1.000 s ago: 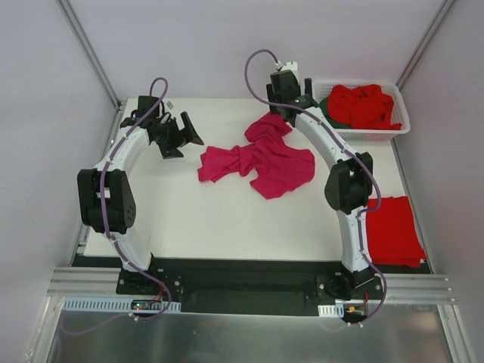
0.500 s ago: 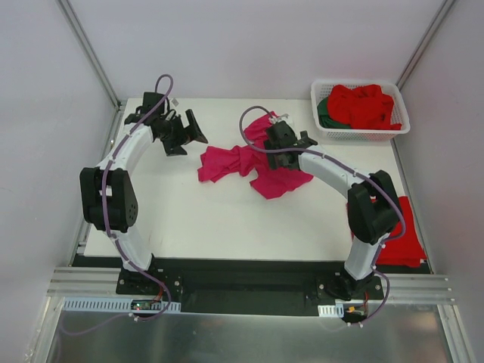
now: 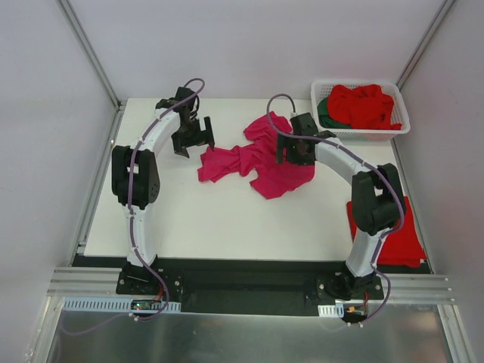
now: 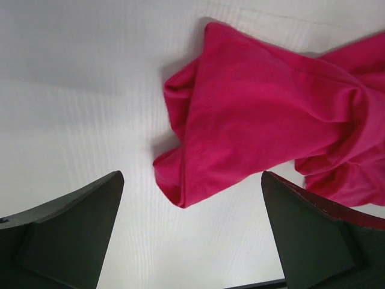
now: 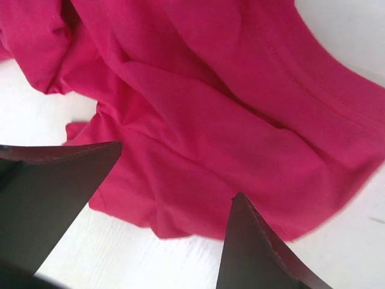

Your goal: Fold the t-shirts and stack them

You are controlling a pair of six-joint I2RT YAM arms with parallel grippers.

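The magenta-pink t-shirt (image 3: 257,155) lies crumpled in soft, rope-like folds at the far middle of the matte white table (image 3: 212,212); a stitched seam shows in its smooth knit. The left gripper (image 4: 191,176) hangs spread wide above the shirt's left end, holding nothing. The right gripper (image 5: 176,170) is parted too, over the right lobe. The white slotted basket (image 3: 361,134) holds bunched red shirts (image 3: 363,106) and a dark green one (image 3: 324,113). A folded red shirt (image 3: 397,231) lies flat at the right edge. A second ago the right gripper stood by the basket and the left one further left — both have closed in.
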